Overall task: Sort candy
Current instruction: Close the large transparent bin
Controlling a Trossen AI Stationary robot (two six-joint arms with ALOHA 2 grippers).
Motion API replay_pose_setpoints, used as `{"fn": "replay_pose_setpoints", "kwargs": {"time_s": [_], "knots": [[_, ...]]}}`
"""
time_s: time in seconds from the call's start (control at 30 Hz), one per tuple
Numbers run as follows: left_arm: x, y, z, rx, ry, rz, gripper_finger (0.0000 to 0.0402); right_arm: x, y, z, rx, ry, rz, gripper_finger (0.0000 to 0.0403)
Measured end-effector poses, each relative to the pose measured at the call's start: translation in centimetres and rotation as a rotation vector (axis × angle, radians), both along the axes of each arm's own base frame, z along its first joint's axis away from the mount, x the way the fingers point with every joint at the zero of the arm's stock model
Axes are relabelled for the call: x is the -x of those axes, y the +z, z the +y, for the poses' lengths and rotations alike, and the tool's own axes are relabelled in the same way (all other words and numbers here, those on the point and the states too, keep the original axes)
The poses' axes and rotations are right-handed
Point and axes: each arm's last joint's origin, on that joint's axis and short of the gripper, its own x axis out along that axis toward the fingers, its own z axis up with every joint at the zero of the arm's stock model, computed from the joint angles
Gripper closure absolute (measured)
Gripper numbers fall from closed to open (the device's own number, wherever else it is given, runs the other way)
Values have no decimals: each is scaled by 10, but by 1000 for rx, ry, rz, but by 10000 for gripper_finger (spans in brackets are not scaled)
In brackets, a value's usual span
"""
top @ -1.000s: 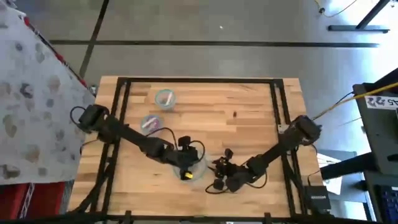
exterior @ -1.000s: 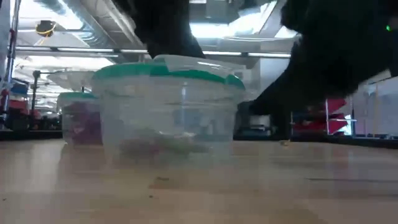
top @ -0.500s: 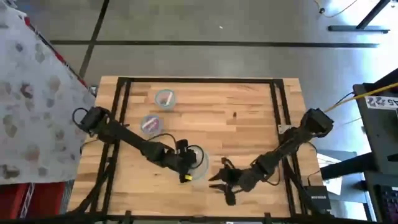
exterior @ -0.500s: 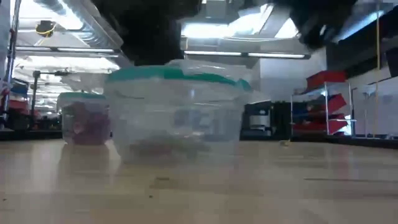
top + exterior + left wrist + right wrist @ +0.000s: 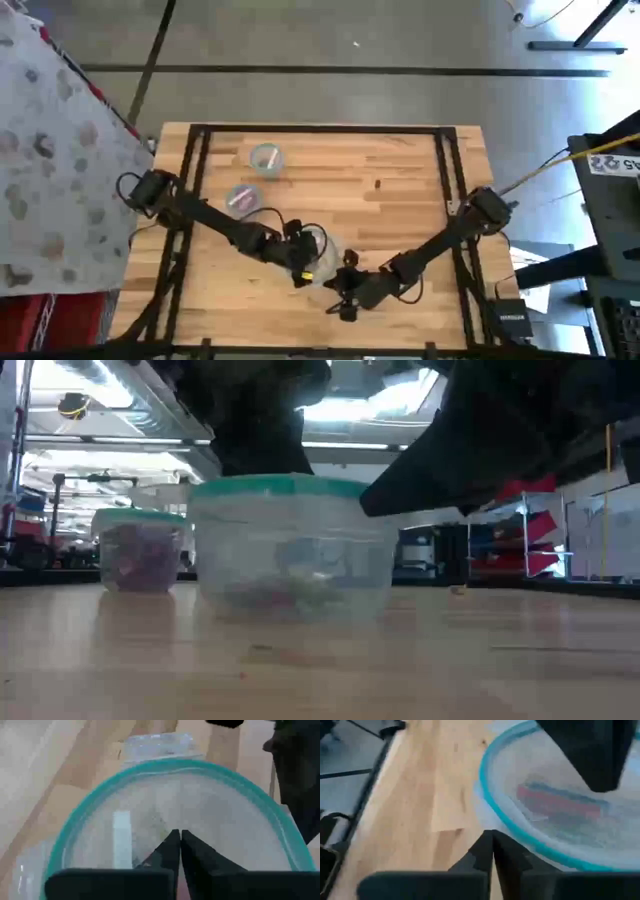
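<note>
Sorting is at the near bowl, closing its clear lid by the look of it: both grippers sit at the round clear plastic bowl with the pale teal rim, near the front of the pale wooden bench, and neither carries a sweet that I can see

Left gripper is over the bowl's lid, its two dark fingers pressed together into one point with nothing between them. A pale flat strip lies on the clear lid beside them; not clear what it is

Right gripper stands just outside the same bowl's rim, above bare wood, fingers shut and empty

Candy: a thin reddish wrapped piece with a greenish one beside it lies in the bottom of this bowl; the low view shows the same dark little heap through the wall. Farther back on the left, a second clear teal-rimmed bowl holds magenta-purple packets, and a third bowl of the same kind stands beyond it, contents too small to tell

Judgement: next move calls for the grippers to finish pressing the near bowl's lid and its side flaps shut; the two are close enough to foul each other
</note>
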Motion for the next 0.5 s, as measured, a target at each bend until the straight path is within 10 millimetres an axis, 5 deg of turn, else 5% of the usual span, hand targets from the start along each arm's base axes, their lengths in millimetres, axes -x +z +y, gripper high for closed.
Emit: {"fn": "replay_pose_setpoints", "kwargs": {"time_s": [0.3, 0.5], "knots": [[6, -8, 2, -10, 55, -41, 401, 17, 2, -19, 272, -236, 64, 402], [1, -6, -3, 60, -1, -75, 402, 45, 35, -45, 408, -513, 16, 402]]}}
